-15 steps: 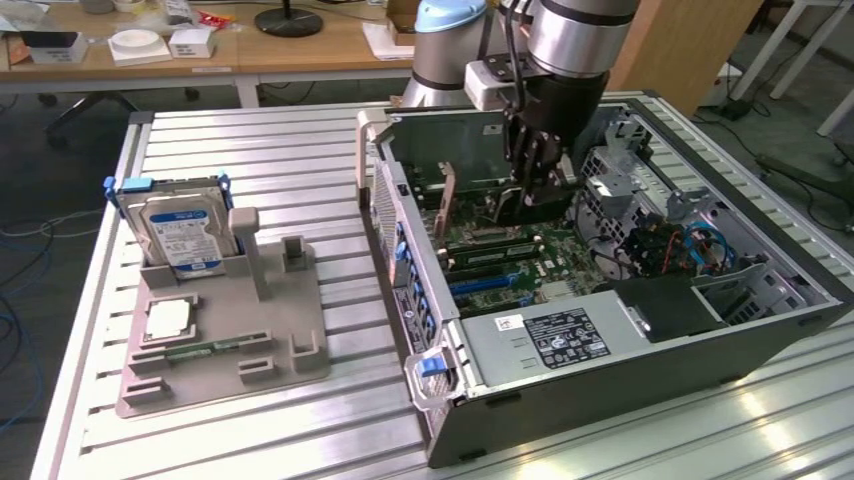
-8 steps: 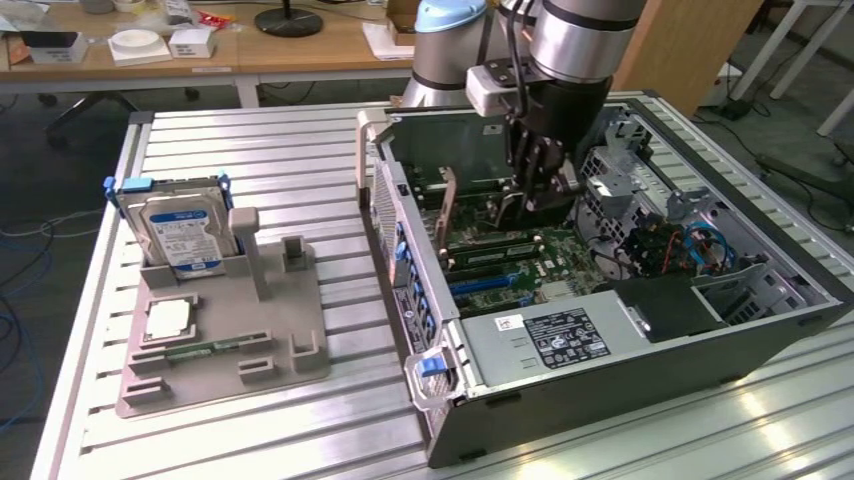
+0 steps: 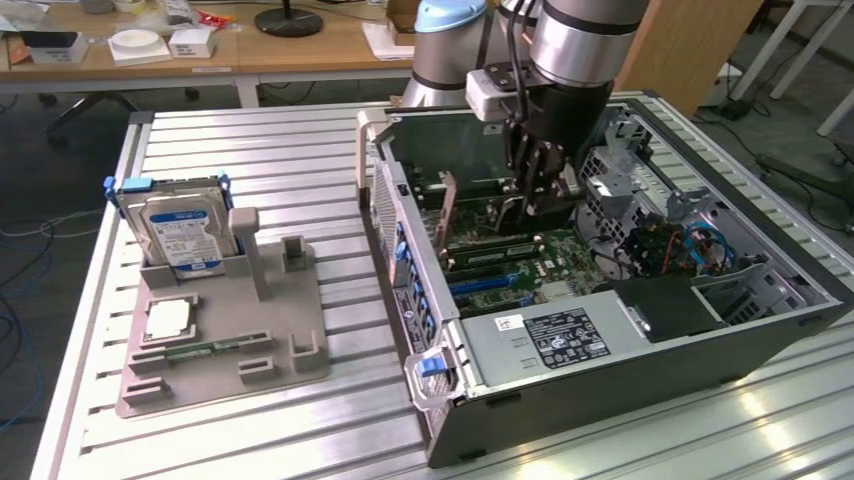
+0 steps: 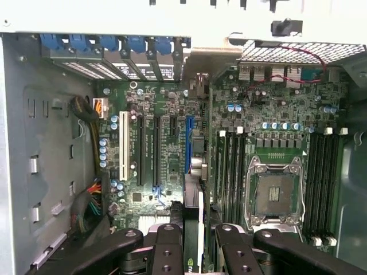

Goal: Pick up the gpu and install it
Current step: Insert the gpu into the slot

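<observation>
The hand [image 3: 541,192] reaches down into the open computer case [image 3: 747,310] with its fingers [image 4: 167,240] closed narrowly on the gpu [image 4: 193,220], which sits edge-on between them as a thin dark strip. The card hangs over the motherboard [image 4: 166,109], close by the long blue slot [image 4: 188,143] (whether it touches the slot I cannot tell). Well apart on the tabletop [image 3: 267,150], a hard drive [image 3: 180,230] stands upright in a grey holder [image 3: 234,345].

I record a hard drive [image 3: 184,235] upright in a grey fixture [image 3: 287,322] on the slatted bench [image 3: 267,160]; a green memory stick [image 3: 214,349] lies flat there.
</observation>
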`<state>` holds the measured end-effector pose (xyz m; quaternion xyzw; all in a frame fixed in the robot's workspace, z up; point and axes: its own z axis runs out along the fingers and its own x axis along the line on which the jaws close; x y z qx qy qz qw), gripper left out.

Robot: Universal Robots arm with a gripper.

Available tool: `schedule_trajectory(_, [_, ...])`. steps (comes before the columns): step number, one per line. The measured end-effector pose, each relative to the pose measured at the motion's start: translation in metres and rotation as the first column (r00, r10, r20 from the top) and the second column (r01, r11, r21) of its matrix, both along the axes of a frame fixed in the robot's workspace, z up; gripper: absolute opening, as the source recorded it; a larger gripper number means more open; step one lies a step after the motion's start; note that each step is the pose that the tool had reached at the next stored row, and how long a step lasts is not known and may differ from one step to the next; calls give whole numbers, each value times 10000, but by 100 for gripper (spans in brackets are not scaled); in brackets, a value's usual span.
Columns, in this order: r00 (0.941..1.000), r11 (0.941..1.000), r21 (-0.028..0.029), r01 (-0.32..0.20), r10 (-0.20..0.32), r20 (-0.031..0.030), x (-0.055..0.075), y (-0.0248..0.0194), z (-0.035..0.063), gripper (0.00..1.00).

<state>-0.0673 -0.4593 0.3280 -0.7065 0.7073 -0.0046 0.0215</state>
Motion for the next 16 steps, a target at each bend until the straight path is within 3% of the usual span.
schedule_trajectory(8, [10000,10000,1,1,-1,1,-14,-43,-16,27])
schedule_trajectory(16, [10000,10000,0,0,0,0,-27,-52,-83,27])
